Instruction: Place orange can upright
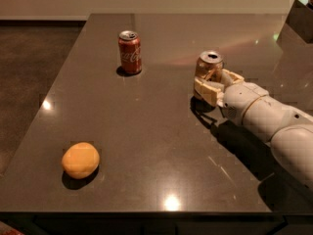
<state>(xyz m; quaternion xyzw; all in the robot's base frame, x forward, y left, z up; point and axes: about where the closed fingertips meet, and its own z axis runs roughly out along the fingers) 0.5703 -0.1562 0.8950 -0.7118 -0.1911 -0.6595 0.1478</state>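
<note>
The orange can stands upright at the right middle of the dark table, its silver top facing up. My gripper reaches in from the right, its cream fingers opening around the can's lower half, which is hidden behind them. The white arm stretches off towards the lower right.
A red Coca-Cola can stands upright at the back left of the orange can. A round orange lump lies near the table's front left. A dark box sits at the far right corner. The table's front edge is close below.
</note>
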